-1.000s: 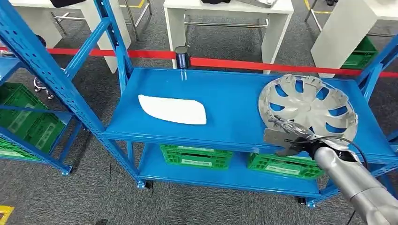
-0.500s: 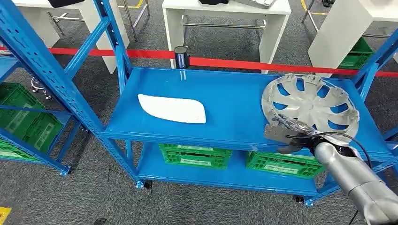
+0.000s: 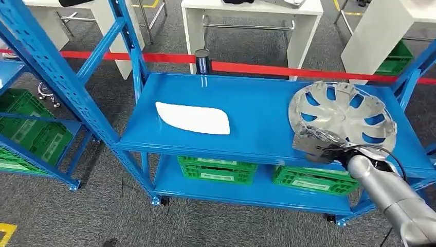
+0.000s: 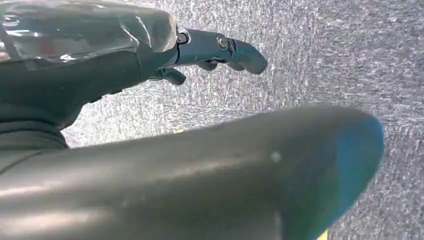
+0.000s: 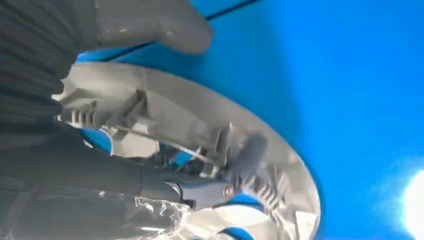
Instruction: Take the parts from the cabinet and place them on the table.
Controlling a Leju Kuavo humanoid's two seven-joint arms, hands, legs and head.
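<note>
A silver hubcap (image 3: 342, 116) lies inner side up at the right end of the blue shelf (image 3: 247, 103). A flat white part (image 3: 193, 118) lies left of the shelf's middle. My right hand (image 3: 312, 144) is at the hubcap's near rim. In the right wrist view its dark fingers (image 5: 200, 190) reach over the rim into the hubcap (image 5: 200, 135), while the thumb (image 5: 150, 25) stays on the other side with a strip of blue between it and the rim. My left hand (image 4: 210, 50) hangs over the grey floor, fingers loosely extended, holding nothing.
Blue slanted uprights (image 3: 56, 77) frame the shelf's left side. Green crates (image 3: 216, 170) sit on the lower shelf, and more stand on the rack at the left (image 3: 31, 134). A red barrier tape (image 3: 257, 68) and white tables (image 3: 252, 15) lie behind.
My right hand has moved forward from the shelf's front edge onto the hubcap's near rim. The view has shifted slightly; the hubcap and white part have stayed put.
</note>
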